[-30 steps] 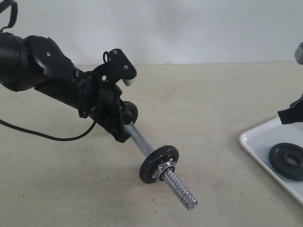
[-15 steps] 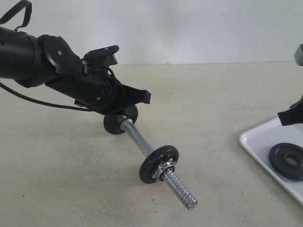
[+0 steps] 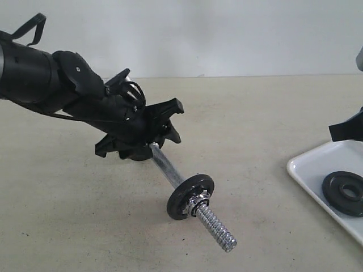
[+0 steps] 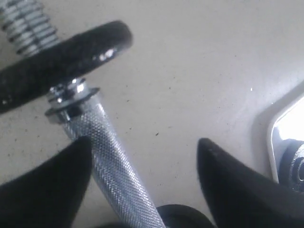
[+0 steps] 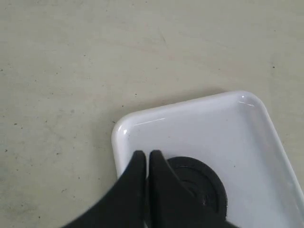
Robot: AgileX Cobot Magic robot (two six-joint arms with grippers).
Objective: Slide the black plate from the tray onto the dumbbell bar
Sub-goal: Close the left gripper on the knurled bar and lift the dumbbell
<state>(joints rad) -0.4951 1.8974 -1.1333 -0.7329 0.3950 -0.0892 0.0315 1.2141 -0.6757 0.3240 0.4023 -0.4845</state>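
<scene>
The left gripper [image 4: 145, 142], jaws apart, straddles the dumbbell bar [image 4: 114, 171], likely to steady it, while the right gripper [image 5: 146, 155], pinched together, hovers over the black plate [image 5: 205, 183] on the tray [image 5: 190, 123].

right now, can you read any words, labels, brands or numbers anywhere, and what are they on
No readable text in any view.
The black plate, the tray, the dumbbell bar and the mounted plate show no lettering; any cast marks are too blurred to tell.
</scene>
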